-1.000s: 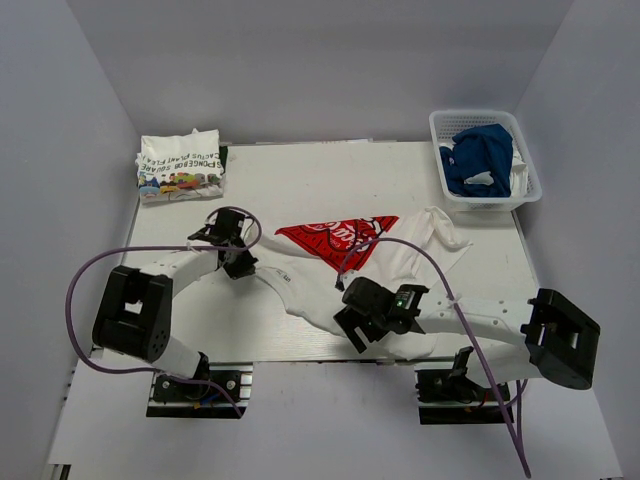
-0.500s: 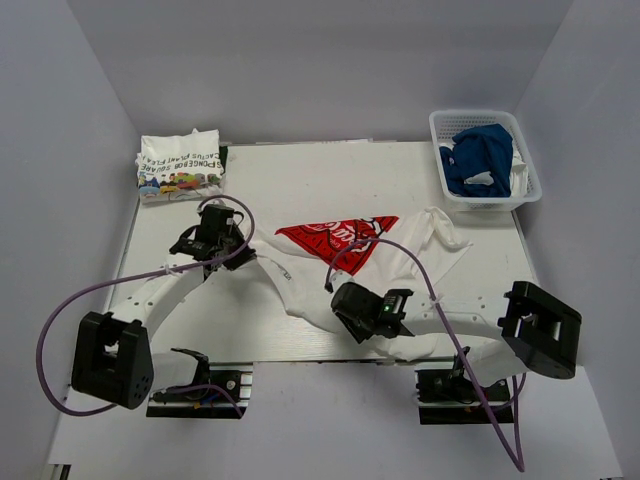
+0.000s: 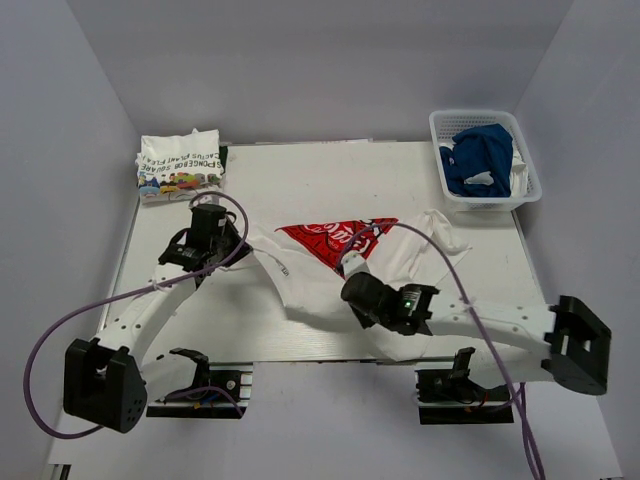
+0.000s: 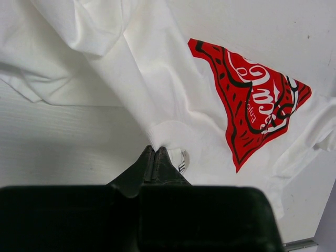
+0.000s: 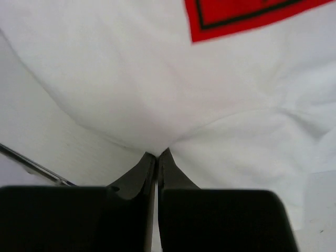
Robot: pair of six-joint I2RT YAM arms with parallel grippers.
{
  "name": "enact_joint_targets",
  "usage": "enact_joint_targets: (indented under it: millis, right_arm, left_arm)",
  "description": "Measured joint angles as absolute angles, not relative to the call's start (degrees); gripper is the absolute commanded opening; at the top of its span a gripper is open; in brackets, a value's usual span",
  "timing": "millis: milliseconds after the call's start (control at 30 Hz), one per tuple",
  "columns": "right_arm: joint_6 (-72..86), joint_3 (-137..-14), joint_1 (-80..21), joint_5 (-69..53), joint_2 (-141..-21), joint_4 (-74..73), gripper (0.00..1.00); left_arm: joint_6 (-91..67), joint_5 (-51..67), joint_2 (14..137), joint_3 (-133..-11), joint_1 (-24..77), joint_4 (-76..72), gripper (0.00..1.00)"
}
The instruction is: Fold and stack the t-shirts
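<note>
Enclosing grey walls [image 3: 330, 70], apparently slatted tabletop [image 3: 330, 170].

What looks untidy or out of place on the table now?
The white Coca-Cola tee in the middle lies bunched, its red print folded into a triangle, with the left claw and right claw shut on its edges. The blue tee is crumpled in the basket.

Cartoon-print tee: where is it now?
In the top view, the cartoon-print tee lies folded at the far left corner of the table, just beyond the left gripper.
</note>
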State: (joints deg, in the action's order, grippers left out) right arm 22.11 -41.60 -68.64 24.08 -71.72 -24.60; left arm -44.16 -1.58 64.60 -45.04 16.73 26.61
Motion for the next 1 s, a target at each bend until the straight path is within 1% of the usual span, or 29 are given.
enact_joint_targets:
  millis: [100, 200, 400, 500, 567, 700, 867, 1000]
  right_arm:
    - [22.22, -45.21, -68.64, 28.71, -65.80, -25.65, 0.00]
    - [22.50, -51.35, -68.64, 35.83, -62.83, -27.42, 0.00]
    - [18.68, -67.61, -68.64, 49.65, -61.78, -29.58, 0.00]
    - [13.23, -75.59, -68.64, 53.01, -61.52, -27.79, 0.00]
    - [9.28, -79.55, -68.64, 52.71, -60.58, -25.98, 0.00]
    - [3.01, -87.61, -68.66, 46.61, -58.74, -24.73, 0.00]
    - [-1.67, -98.28, -68.64, 29.28, -57.98, -26.02, 0.00]
    - [-3.77, -106.56, -68.64, 13.82, -58.67, -28.64, 0.00]
  left_arm:
    - [-43.90, -1.63, 64.10, -45.84, 16.75, 26.76, 0.00]
    - [-43.59, -2.66, 63.88, -48.93, 16.75, 27.44, 0.00]
    - [-42.24, -5.43, 62.76, -63.02, 16.80, 27.70, 0.00]
    - [-40.84, -7.09, 60.88, -69.82, 16.84, 27.09, 0.00]
    - [-39.72, -8.08, 59.24, -73.89, 16.91, 26.74, 0.00]
    - [-37.67, -8.29, 55.77, -80.34, 17.02, 25.71, 0.00]
    - [-35.29, -6.31, 53.74, -90.32, 16.99, 25.36, 0.00]
    - [-33.36, -0.75, 53.78, -101.73, 16.43, 25.63, 0.00]
